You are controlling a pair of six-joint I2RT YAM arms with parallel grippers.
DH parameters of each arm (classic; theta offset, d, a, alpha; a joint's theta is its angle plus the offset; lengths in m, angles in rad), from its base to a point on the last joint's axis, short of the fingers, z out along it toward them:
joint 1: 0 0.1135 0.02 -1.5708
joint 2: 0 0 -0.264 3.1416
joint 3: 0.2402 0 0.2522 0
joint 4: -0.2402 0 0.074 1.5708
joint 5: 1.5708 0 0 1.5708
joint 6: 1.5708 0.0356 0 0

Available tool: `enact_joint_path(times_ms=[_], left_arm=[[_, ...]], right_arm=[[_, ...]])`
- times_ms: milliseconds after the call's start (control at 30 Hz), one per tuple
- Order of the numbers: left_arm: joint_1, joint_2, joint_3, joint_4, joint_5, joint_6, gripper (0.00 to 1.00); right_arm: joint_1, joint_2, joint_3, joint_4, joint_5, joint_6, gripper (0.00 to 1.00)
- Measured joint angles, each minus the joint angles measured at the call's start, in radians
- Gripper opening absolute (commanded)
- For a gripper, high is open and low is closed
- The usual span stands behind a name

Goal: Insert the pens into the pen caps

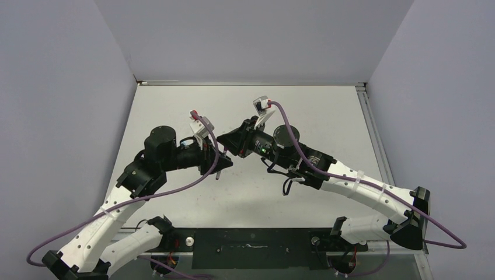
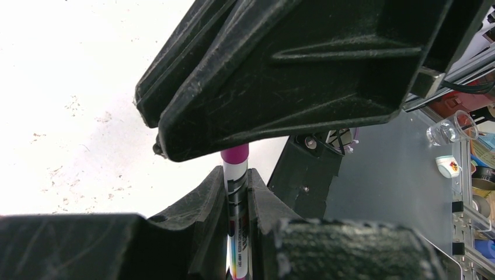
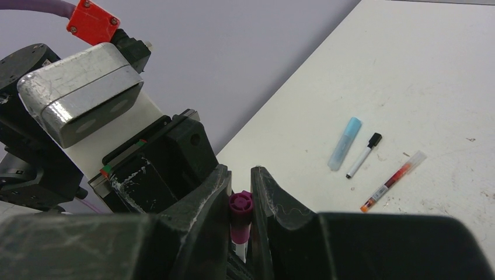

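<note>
My left gripper [image 2: 236,181] is shut on a white pen [image 2: 238,233] with a printed barrel, held upright between its fingers. A magenta cap [image 3: 240,204] sits on the pen's end, and my right gripper [image 3: 241,175] is shut on that cap. The two grippers meet tip to tip above the table's middle, left gripper [image 1: 222,163] below right gripper [image 1: 229,143]. On the table lie a light-blue pen cap [image 3: 344,143], a white pen with a black end [image 3: 363,155] and a red pen [image 3: 392,180], side by side and apart from both grippers.
The white table [image 1: 315,116] is bounded by grey walls at the back and both sides. The left wrist camera housing [image 3: 82,93] is close in front of my right gripper. Beyond the table edge are a clear cup [image 2: 452,129] and other clutter.
</note>
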Motion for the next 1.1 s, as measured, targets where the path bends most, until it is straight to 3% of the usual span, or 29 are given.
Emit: enact_joint_path(times_ms=[400,733,800,900,1100], left_arm=[[0.000,0.014,-0.015,0.055,0.016,-0.041,0.00],[-0.007,-0.047,-0.144,0.159,0.023,-0.085,0.00],[-0.010,-0.058,-0.175,0.196,0.025,-0.093,0.00],[-0.010,-0.069,-0.214,0.242,0.011,-0.115,0.00],[-0.001,-0.064,-0.280,0.264,-0.048,-0.146,0.00]], right_arm=[[0.008,0.005,0.042,-0.062,0.056,-0.024,0.05],[0.046,0.005,0.045,-0.146,0.138,-0.025,0.18],[0.054,0.005,0.050,-0.165,0.160,-0.026,0.22],[0.062,0.005,0.063,-0.209,0.195,-0.032,0.37],[0.058,-0.003,0.118,-0.257,0.270,-0.066,0.48]])
